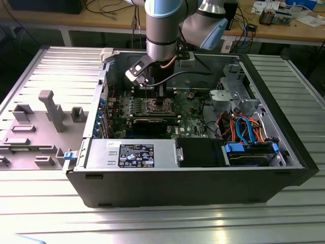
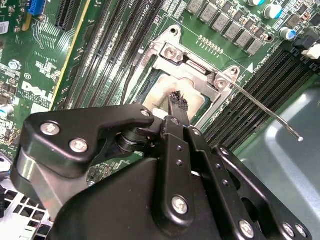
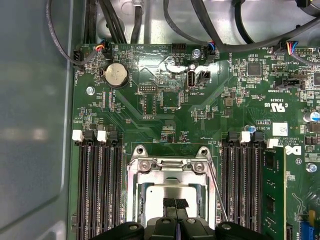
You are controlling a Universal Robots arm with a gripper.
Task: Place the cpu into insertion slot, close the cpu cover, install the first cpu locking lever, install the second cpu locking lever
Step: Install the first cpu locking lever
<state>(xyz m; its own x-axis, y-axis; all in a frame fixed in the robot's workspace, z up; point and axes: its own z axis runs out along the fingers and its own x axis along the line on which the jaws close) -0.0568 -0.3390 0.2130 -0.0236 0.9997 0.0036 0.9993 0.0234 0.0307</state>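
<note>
The arm (image 1: 162,30), top centre of the exterior view, is a thick silver-grey cylinder with a pale blue band. A second grey-and-blue joint (image 1: 205,28) bulges at the exterior view's right. A copper-coloured ring (image 1: 165,63) rims the lower end, and a black cable (image 1: 188,75) loops away from it. A small black-and-white camera block (image 1: 138,71) sits at the wrist. In both wrist views the gripper (image 2: 176,100) (image 3: 175,203) is matte black, with rounded linkage plates (image 2: 85,132), silver screws (image 2: 78,145) and narrow fingers (image 2: 174,109) with ribbed tips.
</note>
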